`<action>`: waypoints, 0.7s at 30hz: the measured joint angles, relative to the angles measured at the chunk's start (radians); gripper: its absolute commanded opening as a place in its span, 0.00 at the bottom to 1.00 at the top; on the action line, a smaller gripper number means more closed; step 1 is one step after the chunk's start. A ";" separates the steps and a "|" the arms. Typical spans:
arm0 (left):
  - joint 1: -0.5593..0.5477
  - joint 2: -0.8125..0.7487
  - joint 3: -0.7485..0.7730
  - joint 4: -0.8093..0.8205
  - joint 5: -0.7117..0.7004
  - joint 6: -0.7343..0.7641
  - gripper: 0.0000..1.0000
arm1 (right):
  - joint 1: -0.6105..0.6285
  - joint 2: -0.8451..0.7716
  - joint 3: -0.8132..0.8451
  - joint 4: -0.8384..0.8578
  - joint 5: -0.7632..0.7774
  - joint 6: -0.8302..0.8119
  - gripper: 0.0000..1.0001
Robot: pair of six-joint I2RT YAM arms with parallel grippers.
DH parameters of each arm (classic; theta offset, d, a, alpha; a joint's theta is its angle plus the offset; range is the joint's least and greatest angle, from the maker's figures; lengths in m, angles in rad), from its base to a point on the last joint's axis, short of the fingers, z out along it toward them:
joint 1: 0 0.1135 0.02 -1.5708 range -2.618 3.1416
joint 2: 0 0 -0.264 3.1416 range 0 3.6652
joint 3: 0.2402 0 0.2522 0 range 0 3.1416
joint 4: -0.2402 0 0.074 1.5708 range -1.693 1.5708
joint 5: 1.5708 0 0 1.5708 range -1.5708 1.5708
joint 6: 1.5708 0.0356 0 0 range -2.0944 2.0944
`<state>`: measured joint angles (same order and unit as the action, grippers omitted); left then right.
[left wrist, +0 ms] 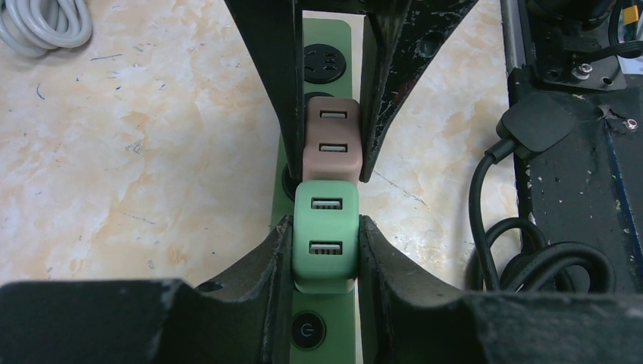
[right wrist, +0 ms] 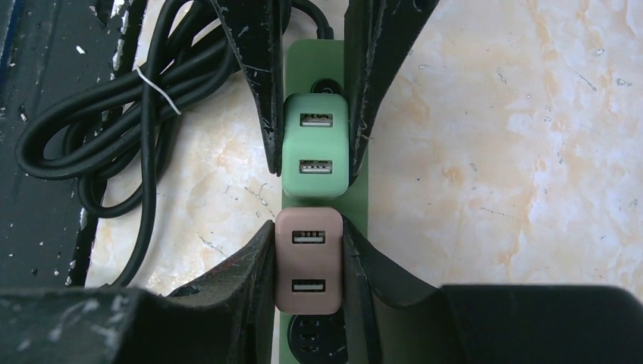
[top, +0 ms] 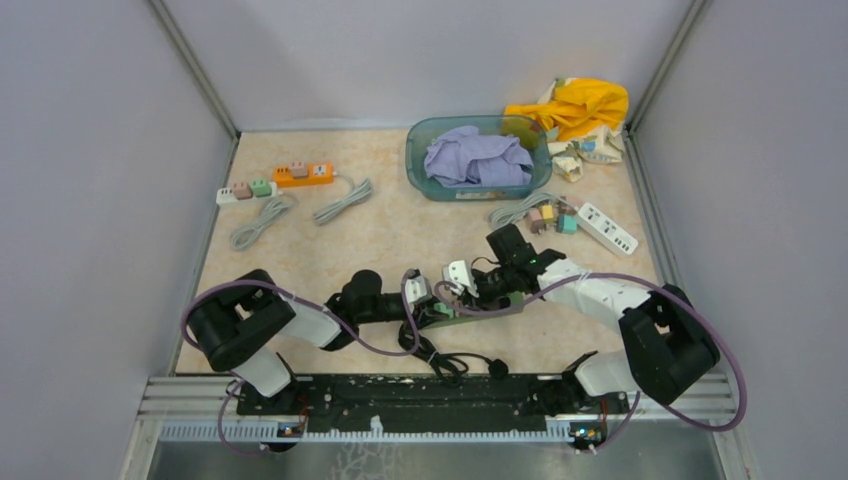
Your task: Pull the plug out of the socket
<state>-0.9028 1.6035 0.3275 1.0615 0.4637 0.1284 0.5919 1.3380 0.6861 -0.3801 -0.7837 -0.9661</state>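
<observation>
Grips are firm: your left hand clamps the mint-green cube plug, your right hand the dusty-pink cube plug touching it, both seated on the pale-green plastic power strip, probably so one braces while one pulls.

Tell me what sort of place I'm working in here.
Probably a lab test cell set up for robot practice: plain grey panel walls in metal framing box in a marble-patterned tabletop, and staged props lie on it, such as an orange power strip and a teal basin of cloths.
</observation>
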 measured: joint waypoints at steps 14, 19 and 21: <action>0.000 0.000 0.000 -0.002 0.004 -0.003 0.01 | 0.017 0.000 0.001 0.043 0.054 0.139 0.00; 0.000 0.000 0.002 -0.002 0.001 -0.001 0.01 | -0.004 0.000 0.001 0.015 0.013 0.049 0.00; 0.000 0.000 0.002 -0.002 0.001 0.000 0.01 | -0.006 0.000 0.001 -0.002 -0.006 0.010 0.00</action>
<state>-0.9031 1.6035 0.3290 1.0595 0.4648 0.1280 0.5858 1.3380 0.6872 -0.3820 -0.7895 -0.9558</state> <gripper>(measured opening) 0.357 0.313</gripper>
